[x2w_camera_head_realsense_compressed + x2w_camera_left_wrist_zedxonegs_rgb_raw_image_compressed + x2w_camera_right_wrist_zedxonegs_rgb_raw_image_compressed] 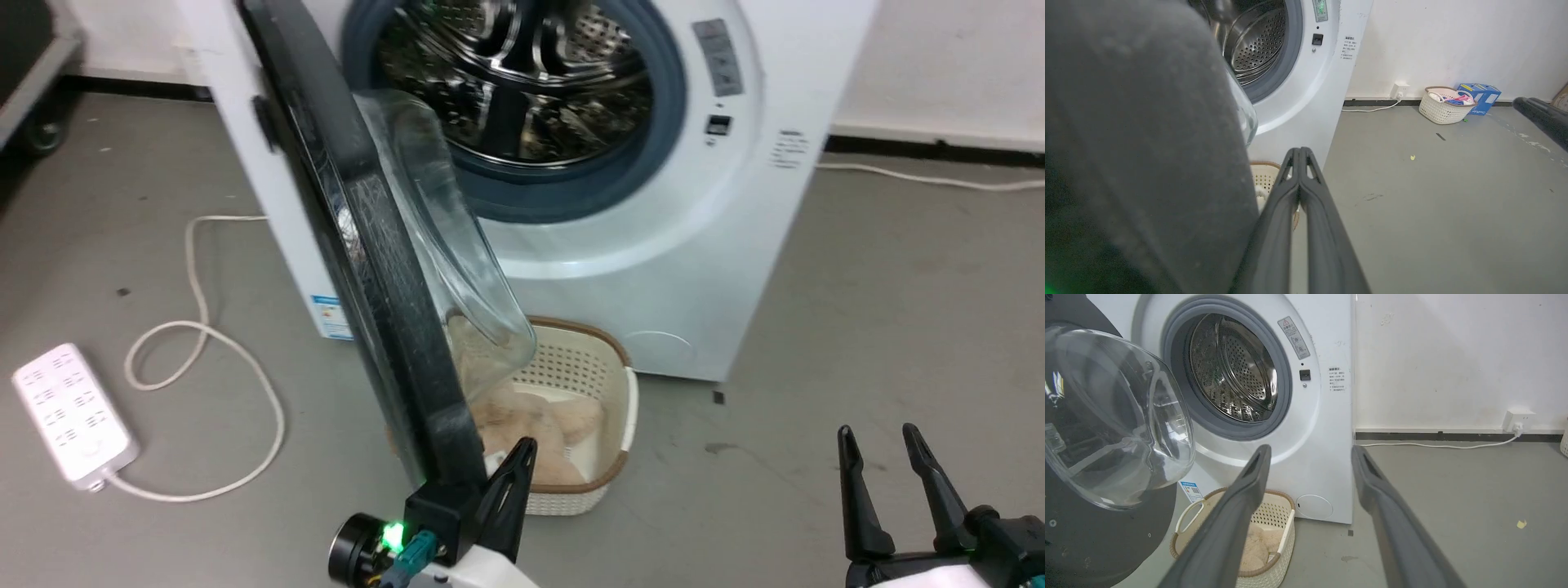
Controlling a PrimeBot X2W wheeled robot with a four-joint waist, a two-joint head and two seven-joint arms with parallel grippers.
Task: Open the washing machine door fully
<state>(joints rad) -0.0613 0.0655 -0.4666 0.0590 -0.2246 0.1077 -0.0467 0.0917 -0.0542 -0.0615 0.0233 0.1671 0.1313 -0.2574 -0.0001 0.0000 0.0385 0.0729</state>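
Grey floor [898, 286]; washing machine door [384, 269] swung out. Left gripper [1299, 153] closed, empty, beside door edge; right gripper [878, 433] spread wide, empty.

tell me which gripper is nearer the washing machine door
Left. The left gripper, shut, sits right beside the lower edge of the washing machine door; the right gripper, open, hangs well apart from it over the floor.

Door [390, 302] — glossy rim, glass-centred
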